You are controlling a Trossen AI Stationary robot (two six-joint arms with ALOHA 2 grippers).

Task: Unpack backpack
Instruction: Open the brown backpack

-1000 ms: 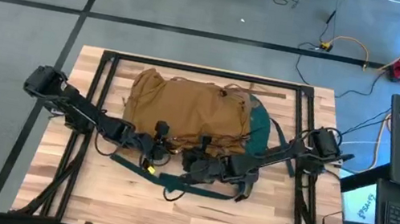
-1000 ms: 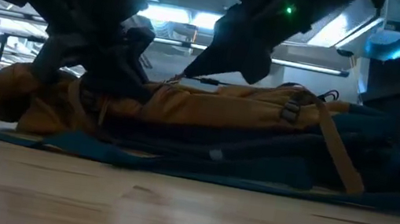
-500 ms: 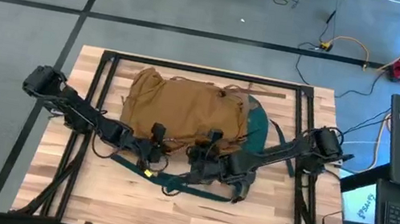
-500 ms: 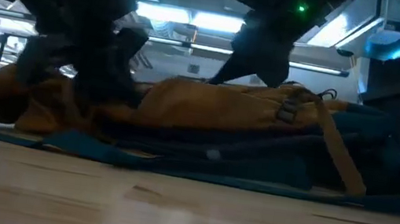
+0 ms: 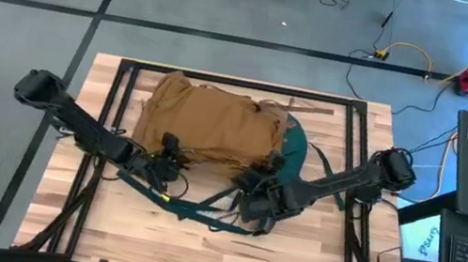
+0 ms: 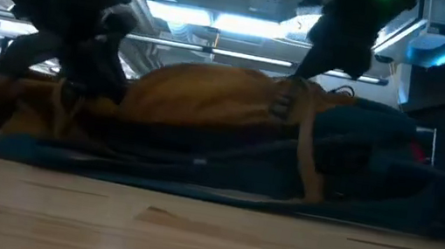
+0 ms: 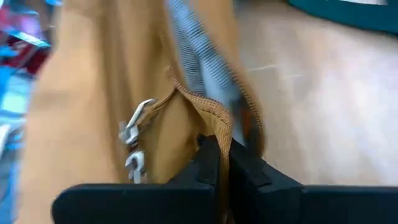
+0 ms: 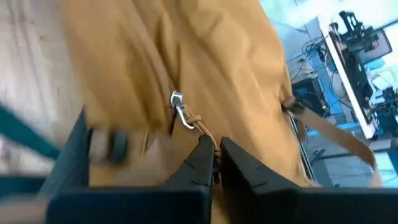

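The tan-brown backpack [image 5: 212, 120] lies flat on the wooden table, its dark teal back part [image 5: 295, 151] toward the right. Teal straps [image 5: 201, 213] trail over the table on the near side. My left gripper [image 5: 166, 162] is shut at the pack's near edge on the left. My right gripper [image 5: 253, 188] is shut at the near edge further right. In the left wrist view the grey lining [image 7: 193, 62] shows behind the zip edge. In the low view the pack [image 6: 208, 105] humps up between both grippers. My left gripper pinches the tan zip-edged seam [image 7: 219, 127] of the pack's opening between its two fingers, beside the metal zip pulls [image 7: 134, 134]. The edge stands up from the fingers, with the grey lining behind it. My right gripper pinches a thin brown cord [image 8: 204, 134] between its fingertips. The cord runs from a metal zip pull [image 8: 179, 107] on the tan fabric and is drawn straight.
A black frame [image 5: 129, 75] runs round the table top. The near half of the table [image 5: 195, 248] is bare wood apart from the straps. A tan webbing strap [image 6: 306, 155] with a buckle hangs down the pack's side in the low view.
My grippers have drawn apart along the pack's near edge, the left toward the table's left and the right toward its right, both staying shut. The pack has bulged up higher in the middle and shifted a little toward the far left. The teal straps have spread out on the near side.
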